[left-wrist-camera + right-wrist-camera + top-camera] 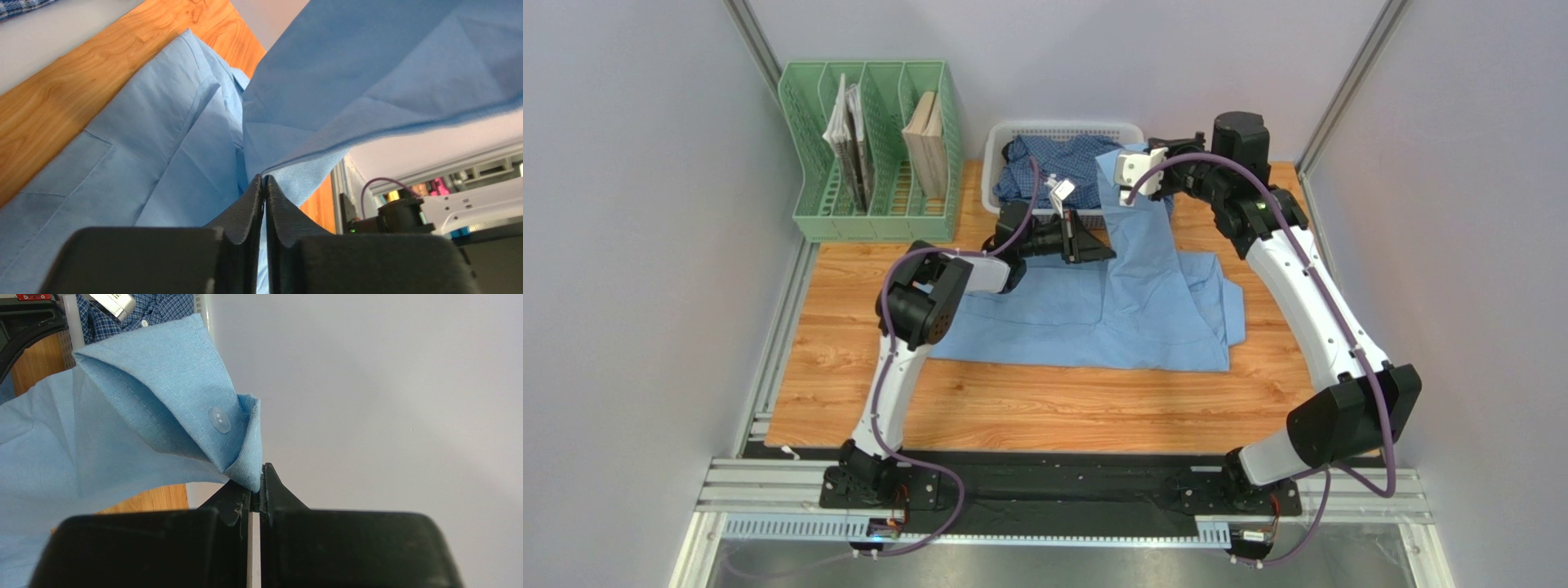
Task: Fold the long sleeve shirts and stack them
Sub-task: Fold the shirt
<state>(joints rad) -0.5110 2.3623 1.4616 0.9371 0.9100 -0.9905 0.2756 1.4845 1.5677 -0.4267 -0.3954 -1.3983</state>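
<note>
Up close, the left gripper is pinched shut on a fold of the light blue shirt, and the right gripper on its buttoned cuff; the rest sprawls on the table. The checked shirt sits in the white basket, half hidden by the arms, with a green rack beside it.

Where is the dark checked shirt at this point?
In the top view the checked shirt sits bunched in the white basket at the far edge of the table, right of the green rack, behind the light blue shirt.
</note>
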